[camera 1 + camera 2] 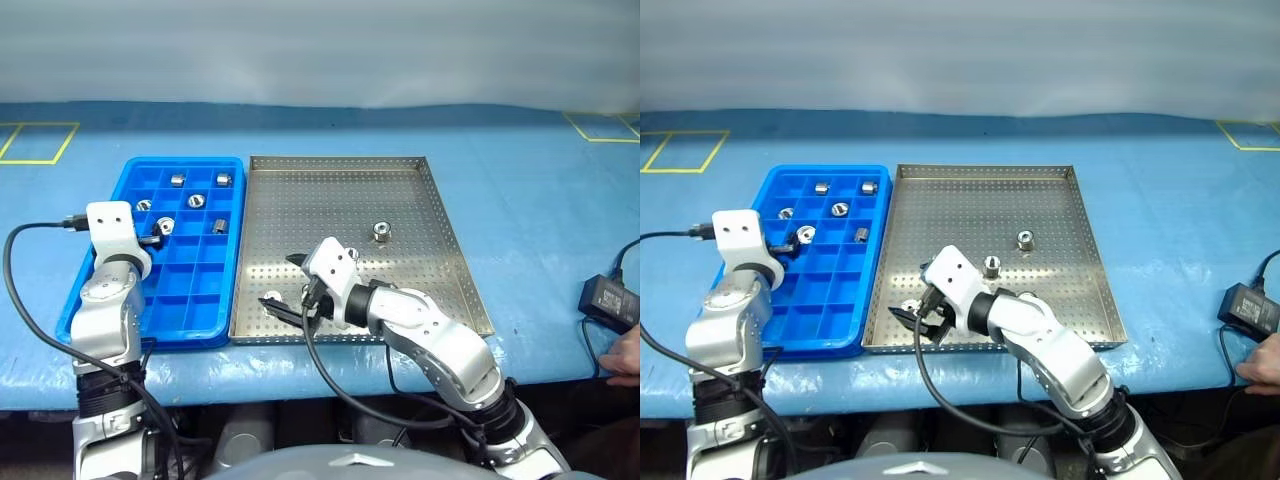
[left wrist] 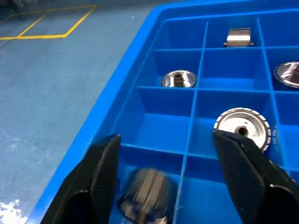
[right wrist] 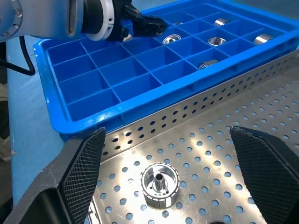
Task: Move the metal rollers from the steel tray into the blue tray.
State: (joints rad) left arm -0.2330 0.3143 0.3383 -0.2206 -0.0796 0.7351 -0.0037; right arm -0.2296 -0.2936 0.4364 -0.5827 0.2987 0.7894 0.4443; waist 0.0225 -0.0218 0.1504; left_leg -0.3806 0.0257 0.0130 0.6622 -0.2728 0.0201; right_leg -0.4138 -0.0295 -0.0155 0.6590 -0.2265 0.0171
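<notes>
Rollers split between the two trays, both grippers wide open and holding nothing.

We see the blue tray (image 1: 96, 290), glossy plastic cut into square cells, left of centre, with six shiny rollers (image 1: 222, 180) in its upper cells. In the left wrist view a ribbed roller (image 2: 145, 190) sits blurred between the spread black fingers of the left gripper (image 2: 173, 179). Touching it on the right, the steel tray (image 1: 340, 200) (perforated floor, low rims) carries a flanged roller (image 1: 381, 232) at centre. The right gripper (image 3: 163, 186) gapes above a knurled, hollow-cored roller (image 3: 160, 183) by the tray's lower left corner.
</notes>
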